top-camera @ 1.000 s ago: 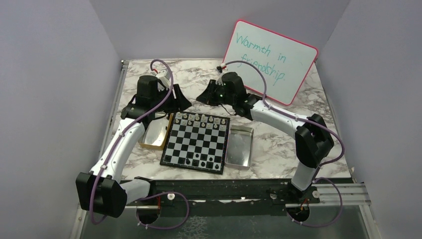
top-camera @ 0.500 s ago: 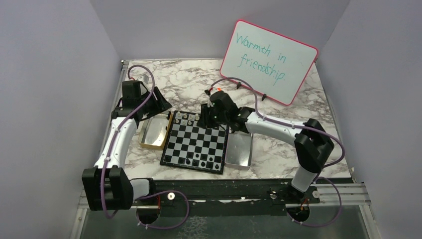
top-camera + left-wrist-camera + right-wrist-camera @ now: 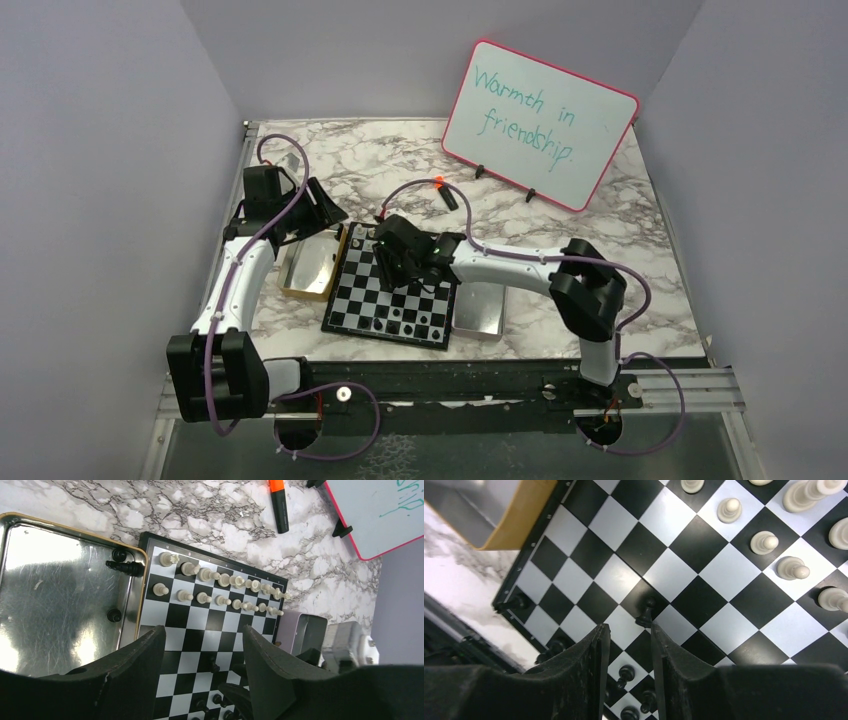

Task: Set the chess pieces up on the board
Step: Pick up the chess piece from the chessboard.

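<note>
At the bench's [image 3: 400, 170] far right corner leans a pink-framed whiteboard [image 3: 540, 125] with teal handwriting: "Warmth in friendship." The left wrist view catches only an unreadable corner of that writing. Tiny marks along the board [image 3: 197, 620] rim are too small to read.

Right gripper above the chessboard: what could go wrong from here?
The open right gripper hangs just beside a lone black pawn; a sideways slip might push it toward the black pieces nearby. The black piece lying against the gold tray's rim may be awkward for the left gripper to pinch.
</note>
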`<action>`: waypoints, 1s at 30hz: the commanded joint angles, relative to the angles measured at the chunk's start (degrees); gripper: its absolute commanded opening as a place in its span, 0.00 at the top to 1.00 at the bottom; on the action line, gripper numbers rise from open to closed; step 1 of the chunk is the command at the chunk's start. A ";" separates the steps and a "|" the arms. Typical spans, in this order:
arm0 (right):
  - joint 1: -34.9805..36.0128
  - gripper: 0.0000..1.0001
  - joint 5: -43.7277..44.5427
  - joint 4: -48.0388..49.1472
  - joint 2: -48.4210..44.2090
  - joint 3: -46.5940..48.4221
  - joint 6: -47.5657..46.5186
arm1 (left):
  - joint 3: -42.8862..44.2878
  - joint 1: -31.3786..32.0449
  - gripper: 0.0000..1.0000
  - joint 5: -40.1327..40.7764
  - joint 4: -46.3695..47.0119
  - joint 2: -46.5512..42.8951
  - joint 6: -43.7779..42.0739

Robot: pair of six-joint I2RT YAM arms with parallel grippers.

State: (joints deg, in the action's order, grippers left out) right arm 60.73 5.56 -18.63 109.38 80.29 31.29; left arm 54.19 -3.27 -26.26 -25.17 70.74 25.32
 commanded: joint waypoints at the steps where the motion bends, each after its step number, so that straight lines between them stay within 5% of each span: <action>1: 1.37 0.59 6.06 -4.87 3.00 3.54 -1.18 | -0.89 -0.34 0.41 -2.56 2.14 -0.27 0.34; 30: 2.06 0.70 4.97 -4.14 8.20 5.39 -2.52 | -1.96 -0.29 0.41 -4.74 2.49 -0.60 1.30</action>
State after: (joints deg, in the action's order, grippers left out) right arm 61.93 10.04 -22.59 115.98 84.05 29.78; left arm 53.45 -3.31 -28.82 -23.99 70.74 26.17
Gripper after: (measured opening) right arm 0.311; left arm 0.592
